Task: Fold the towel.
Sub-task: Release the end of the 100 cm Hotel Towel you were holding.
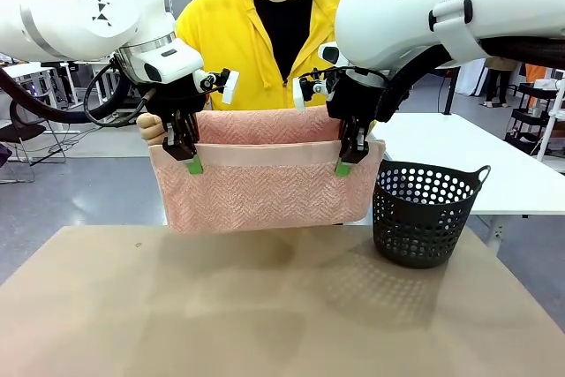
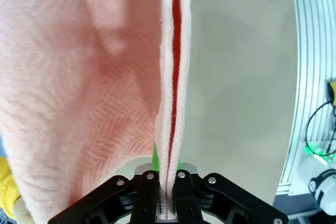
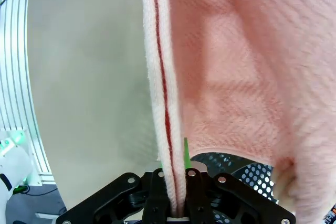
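Note:
A pink towel (image 1: pixel 265 187) hangs in the air above the brown table (image 1: pixel 265 306), doubled over so a near layer drops in front of a far layer. My left gripper (image 1: pixel 188 161) is shut on the near layer's top left corner. At the top right corner my right gripper (image 1: pixel 346 161) is shut on the same edge. A person in a yellow hoodie holds the far layer, with a hand (image 1: pixel 151 127) showing at the left. The left wrist view has the towel's hem (image 2: pixel 170 103) pinched between the pads. The right wrist view has the hem (image 3: pixel 165 103) running down into the closed jaws.
A black perforated basket (image 1: pixel 424 214) stands on the table's right side, just right of the towel, and shows under the cloth as the basket (image 3: pixel 247 174) in the right wrist view. A white table (image 1: pixel 468 161) lies behind it. Bare brown tabletop spreads below the towel.

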Robot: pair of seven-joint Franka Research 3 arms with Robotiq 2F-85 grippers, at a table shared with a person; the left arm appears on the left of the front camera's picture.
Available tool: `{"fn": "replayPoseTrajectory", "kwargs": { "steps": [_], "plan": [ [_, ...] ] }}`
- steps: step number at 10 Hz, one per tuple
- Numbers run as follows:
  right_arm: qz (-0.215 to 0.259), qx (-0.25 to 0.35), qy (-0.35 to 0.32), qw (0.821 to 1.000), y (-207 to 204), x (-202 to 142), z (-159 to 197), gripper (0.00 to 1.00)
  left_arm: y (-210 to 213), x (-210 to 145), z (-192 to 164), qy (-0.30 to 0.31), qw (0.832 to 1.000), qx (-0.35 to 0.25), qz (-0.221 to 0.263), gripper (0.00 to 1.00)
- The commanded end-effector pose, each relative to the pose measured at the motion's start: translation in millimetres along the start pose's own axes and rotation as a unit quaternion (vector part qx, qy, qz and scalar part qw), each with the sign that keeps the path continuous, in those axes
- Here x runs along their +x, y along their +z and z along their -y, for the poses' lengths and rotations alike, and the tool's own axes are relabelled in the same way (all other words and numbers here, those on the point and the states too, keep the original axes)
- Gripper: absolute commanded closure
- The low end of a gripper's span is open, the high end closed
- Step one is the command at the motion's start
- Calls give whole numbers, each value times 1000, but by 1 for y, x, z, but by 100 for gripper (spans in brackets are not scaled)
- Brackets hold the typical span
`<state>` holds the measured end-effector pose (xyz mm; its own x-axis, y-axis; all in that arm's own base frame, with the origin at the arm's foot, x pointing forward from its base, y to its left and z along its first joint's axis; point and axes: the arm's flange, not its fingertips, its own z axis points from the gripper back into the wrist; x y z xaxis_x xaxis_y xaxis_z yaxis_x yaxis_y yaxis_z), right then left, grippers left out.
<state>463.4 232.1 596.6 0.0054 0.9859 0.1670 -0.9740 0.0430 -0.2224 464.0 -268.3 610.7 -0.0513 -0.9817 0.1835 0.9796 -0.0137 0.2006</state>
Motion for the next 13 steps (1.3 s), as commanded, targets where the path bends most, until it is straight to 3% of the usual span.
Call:
{"fn": "replayPoseTrajectory", "kwargs": {
  "steps": [1,13],
  "plan": [
    [-1,-2,2,1000,1,-1,0,100,1,-1,0,-1,1000,3,-3,100],
    [-1,-2,2,1000,1,-1,0,100,1,-1,0,-1,1000,3,-3,100]
  ]
}}
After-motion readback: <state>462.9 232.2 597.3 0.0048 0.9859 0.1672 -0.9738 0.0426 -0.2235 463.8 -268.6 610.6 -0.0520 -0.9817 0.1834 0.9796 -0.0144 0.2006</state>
